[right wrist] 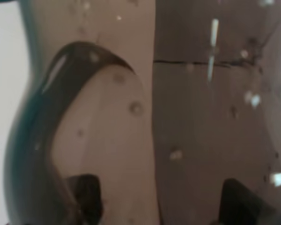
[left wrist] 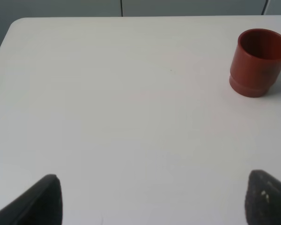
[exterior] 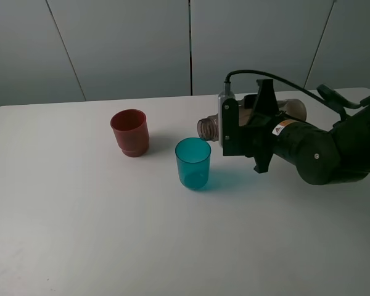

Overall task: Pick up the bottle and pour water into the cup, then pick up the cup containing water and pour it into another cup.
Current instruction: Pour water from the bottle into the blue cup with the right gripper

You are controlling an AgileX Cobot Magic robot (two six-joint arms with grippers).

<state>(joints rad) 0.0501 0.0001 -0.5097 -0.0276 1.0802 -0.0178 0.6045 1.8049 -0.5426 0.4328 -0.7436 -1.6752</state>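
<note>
My R hand (exterior: 259, 126) is clenched on the bottle (exterior: 208, 128), gripping it round the body w/ a black finger on either side. In the R wrist view the bottle (right wrist: 131, 117) fills nearly the whole pic: smoky brown see-through plastic w/ droplets on the wall. The dark tips of my fingers (right wrist: 86, 194) poke in at the edge. The bottle lies almost level, base toward my arm, open threaded neck pointing at the teal cup (exterior: 193, 163). The mouth hangs just by that cup's rim, on the side nearest my arm. Can't tell if they touch, or whether any water is running out. A black cable (exterior: 265, 73) loops over the wrist.

The teal cup stands upright approx mid-desk (exterior: 80, 216), throwing a blue-green tint on the top beside it. Can't make out a water level in it. The red-brown cup (exterior: 131, 132) stands upright too, near the teal one, to its left and a bit further back in the high view, not touching it.

My L hand (left wrist: 154, 201) is released. Its two fingertips (left wrist: 42, 204) sit wide apart at the edge of the L wrist view, w/ only bare desk (left wrist: 131, 103) btw them. From there the red-brown cup (left wrist: 258, 61) shows well apart from the L hand, its stepped narrower base on the desk. Grey wall panels (exterior: 129, 43) stand behind the desk.
</note>
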